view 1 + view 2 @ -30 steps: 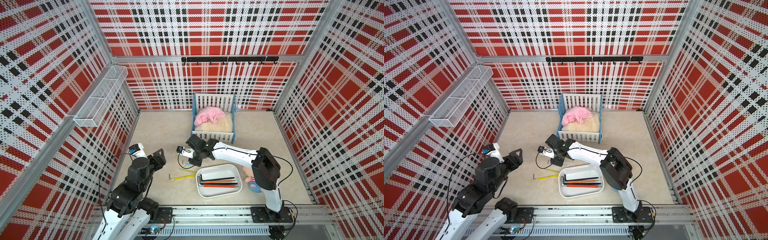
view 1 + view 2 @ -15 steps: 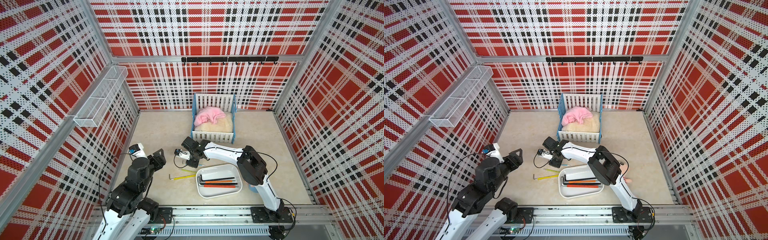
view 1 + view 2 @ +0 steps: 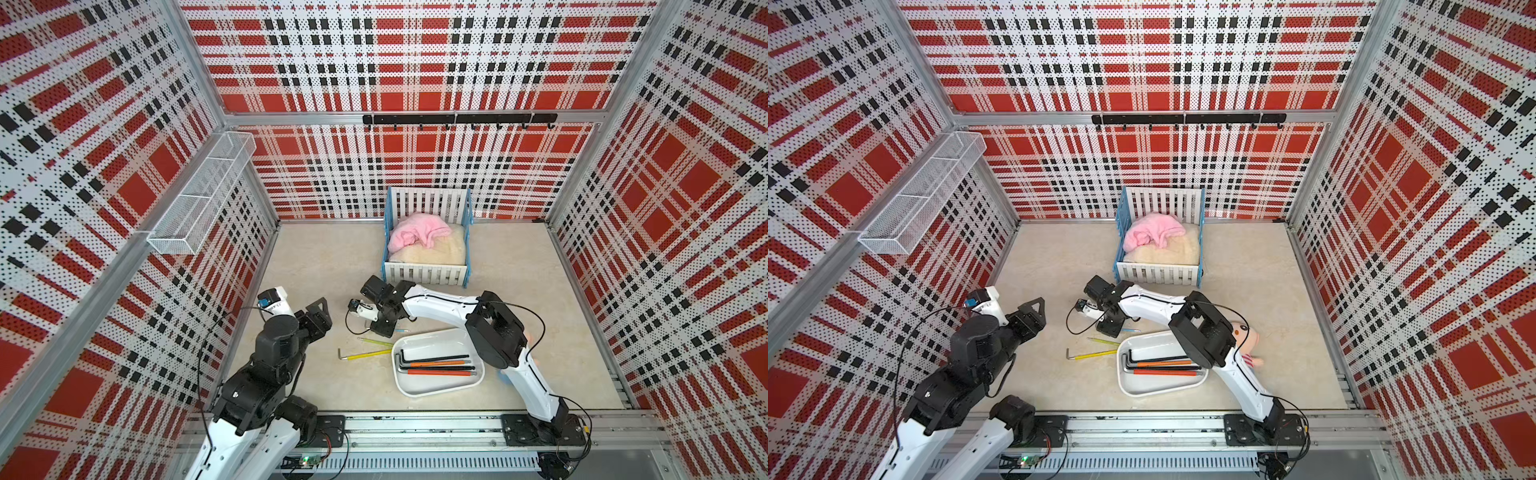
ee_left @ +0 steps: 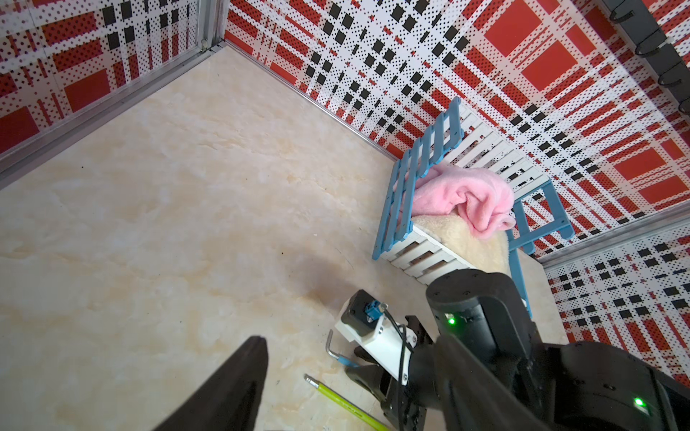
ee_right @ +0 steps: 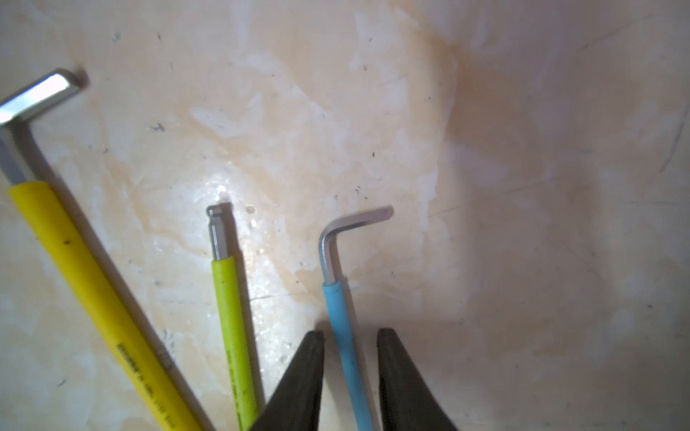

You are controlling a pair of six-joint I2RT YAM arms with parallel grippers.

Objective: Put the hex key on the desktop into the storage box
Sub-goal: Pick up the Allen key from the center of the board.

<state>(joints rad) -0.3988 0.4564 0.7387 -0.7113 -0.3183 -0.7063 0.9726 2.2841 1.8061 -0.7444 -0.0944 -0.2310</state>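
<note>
Three hex keys lie on the beige desktop left of the white storage box: a yellow one, a green one and a small blue one. My right gripper is down at the desktop and open. In the right wrist view its two black fingertips stand either side of the blue key's sleeve, with a gap on both sides. Several black and orange hex keys lie in the box. My left gripper hovers open and empty to the left of the keys.
A blue-and-white crib with a pink cloth stands at the back. A doll lies right of the box, under the right arm. A wire mesh basket hangs on the left wall. A black hook rail is on the back wall.
The right arm's elbow has swung left and its gripper has come down a little over the blue key. The left arm has not moved.
</note>
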